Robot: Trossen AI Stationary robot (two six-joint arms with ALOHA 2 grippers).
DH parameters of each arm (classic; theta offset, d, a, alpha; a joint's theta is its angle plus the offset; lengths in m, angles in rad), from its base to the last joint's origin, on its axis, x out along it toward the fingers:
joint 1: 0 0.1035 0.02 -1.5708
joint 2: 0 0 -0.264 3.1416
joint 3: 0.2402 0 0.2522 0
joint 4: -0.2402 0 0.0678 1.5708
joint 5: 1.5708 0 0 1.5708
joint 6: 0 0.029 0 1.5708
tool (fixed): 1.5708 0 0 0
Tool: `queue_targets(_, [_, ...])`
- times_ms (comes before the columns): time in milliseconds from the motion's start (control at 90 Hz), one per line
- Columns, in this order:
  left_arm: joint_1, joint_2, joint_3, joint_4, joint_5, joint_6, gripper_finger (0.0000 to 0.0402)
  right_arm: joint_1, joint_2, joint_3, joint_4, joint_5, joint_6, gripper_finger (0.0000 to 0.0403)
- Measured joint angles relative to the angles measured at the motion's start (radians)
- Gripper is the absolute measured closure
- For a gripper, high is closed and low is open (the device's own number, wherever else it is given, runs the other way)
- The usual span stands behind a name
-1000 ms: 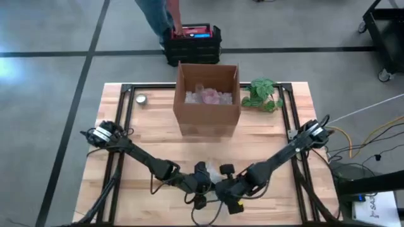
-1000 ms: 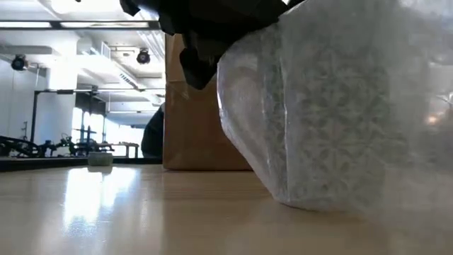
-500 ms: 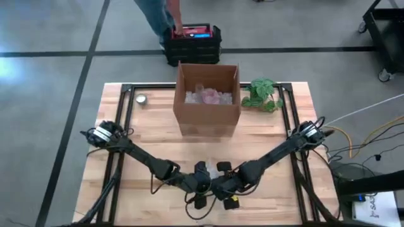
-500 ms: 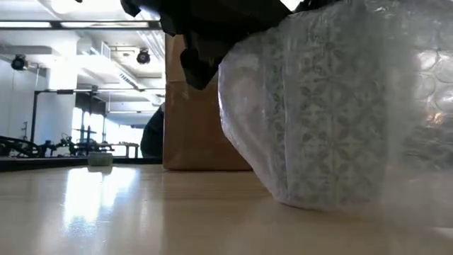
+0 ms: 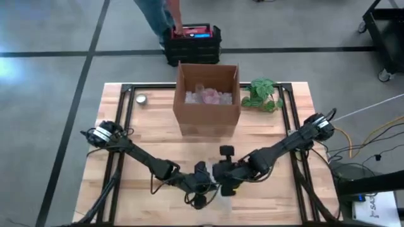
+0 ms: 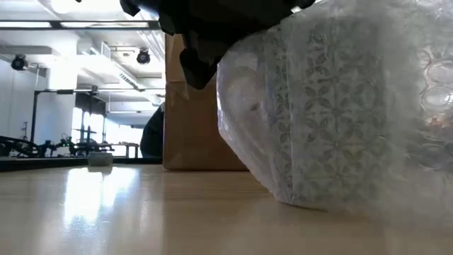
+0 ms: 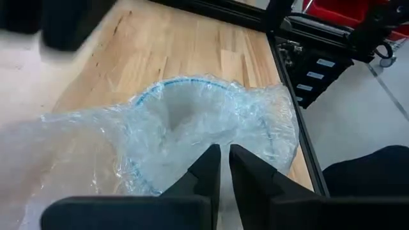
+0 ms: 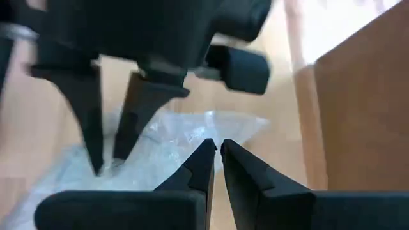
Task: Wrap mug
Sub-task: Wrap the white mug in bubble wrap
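While arms converge, both pincers [image 5: 211, 181] near bubble wrap [image 7: 211, 128]

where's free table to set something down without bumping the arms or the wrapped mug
Bare wood lies on the table between the small round object and the cardboard box, and right of the plant. The front centre is crowded: both end effectors, left and right, meet at the bubble-wrapped mug.

One desk [image 5: 126, 135] carries one open cardboard box [image 5: 207, 113], one small green plant [image 5: 262, 94], one small round tin [image 5: 141, 99] and one bubble-wrapped mug [image 6: 333, 120]. Two dark arms reach over it, with one left gripper [image 5: 203, 188] and one right gripper [image 5: 222, 183]. On the floor beyond stands one black and red crate [image 5: 194, 43], with one person [image 5: 159, 16] beside it.
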Motion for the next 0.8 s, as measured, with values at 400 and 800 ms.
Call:
queue_targets(400, [0.0, 0.0, 0.0, 0.0, 0.0, 0.0, 0.0379, 0.042, 0.09, -0.008, -0.001, -0.136, 0.001, 0.0385])
queue_targets(800, [0.0, 0.0, 0.0, 0.0, 0.0, 0.0, 0.0379, 0.038, 0.223, -0.003, 0.027, -0.149, -0.046, 0.0385])
